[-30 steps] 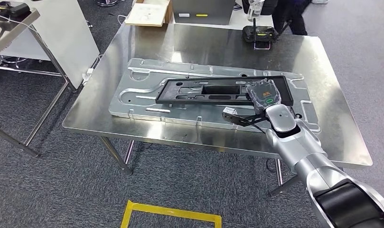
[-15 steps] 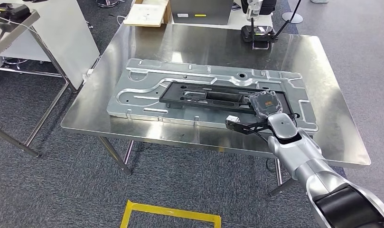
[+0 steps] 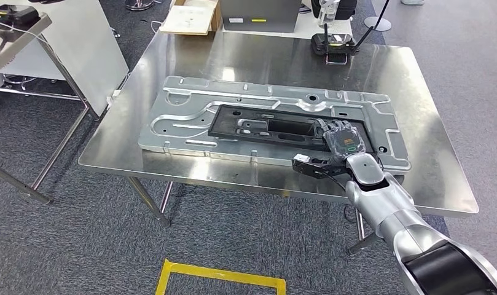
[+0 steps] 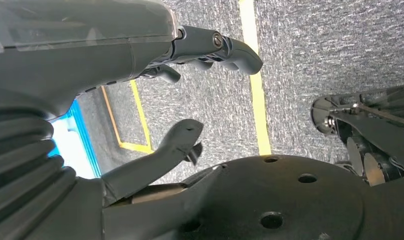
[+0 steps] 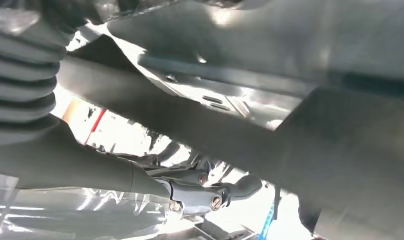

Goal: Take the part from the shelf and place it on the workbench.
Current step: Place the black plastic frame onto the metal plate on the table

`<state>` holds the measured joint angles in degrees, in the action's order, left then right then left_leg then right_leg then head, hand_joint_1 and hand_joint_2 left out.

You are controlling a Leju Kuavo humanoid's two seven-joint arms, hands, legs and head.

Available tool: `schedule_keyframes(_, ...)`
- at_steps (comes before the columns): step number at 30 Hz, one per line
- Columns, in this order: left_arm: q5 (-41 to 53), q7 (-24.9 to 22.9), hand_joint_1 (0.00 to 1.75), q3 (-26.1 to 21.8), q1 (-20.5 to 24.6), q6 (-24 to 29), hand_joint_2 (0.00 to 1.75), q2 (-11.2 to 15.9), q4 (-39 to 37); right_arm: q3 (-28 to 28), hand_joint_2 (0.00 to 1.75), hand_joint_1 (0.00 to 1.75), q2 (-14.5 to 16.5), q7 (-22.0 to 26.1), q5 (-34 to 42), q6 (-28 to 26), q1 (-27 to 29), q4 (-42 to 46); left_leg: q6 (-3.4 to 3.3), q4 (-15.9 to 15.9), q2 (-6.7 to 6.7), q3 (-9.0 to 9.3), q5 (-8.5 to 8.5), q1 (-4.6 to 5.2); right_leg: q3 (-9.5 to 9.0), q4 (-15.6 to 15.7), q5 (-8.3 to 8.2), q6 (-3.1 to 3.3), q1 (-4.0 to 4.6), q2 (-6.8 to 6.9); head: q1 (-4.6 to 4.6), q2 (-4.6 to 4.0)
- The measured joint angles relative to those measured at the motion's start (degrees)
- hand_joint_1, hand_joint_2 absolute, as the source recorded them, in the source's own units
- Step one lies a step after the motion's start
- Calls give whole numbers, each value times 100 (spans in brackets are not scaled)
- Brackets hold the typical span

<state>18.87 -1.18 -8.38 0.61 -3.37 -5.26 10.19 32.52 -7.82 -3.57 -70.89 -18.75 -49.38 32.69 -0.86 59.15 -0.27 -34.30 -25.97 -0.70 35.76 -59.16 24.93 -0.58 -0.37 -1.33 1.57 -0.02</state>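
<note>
A long black frame part [image 3: 264, 126] lies along a large silver stamped plate [image 3: 184, 107] on the steel workbench [image 3: 264, 52]. My right hand [image 3: 343, 140] is at the part's right end, fingers laid over its top edge and thumb toward the near side, holding it. In the right wrist view the dark part [image 5: 190, 125] runs across close in front of my right hand [image 5: 65, 155], with the fingers [image 5: 209, 195] beneath it. My left hand [image 4: 90, 55] hangs over the carpet with its fingers apart and nothing in them.
A black device with an antenna [image 3: 335, 46] stands at the bench's far edge. A cardboard box [image 3: 193, 17] and a grey case [image 3: 261, 13] sit behind the bench. Another table [image 3: 12, 31] and a white panel [image 3: 80, 49] stand to the left. Yellow tape [image 3: 221, 279] marks the floor.
My right hand has come down and toward me with the part's right end, which now lies lower on the plate. A person at the back has left the picture.
</note>
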Motion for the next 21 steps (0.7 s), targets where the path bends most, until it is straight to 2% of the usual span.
schedule_keyframes(11, -5, -1, 0, -56, -1, 9, 0, -3, 0, -21, 0, 0, 105, 151, 32, -8, 15, -20, 1, 0, 0, -1, 1, 0, 1, -2, 0, 0, 0, 0, 0, 0)
schedule_keyframes(21, -19, 37, 0, -102, -2, 18, 0, -9, 0, -10, 0, 0, 279, 187, -15, -10, 74, 409, 3, 0, 0, -1, 4, 0, 2, -5, 0, 1, 0, 0, 0, 1)
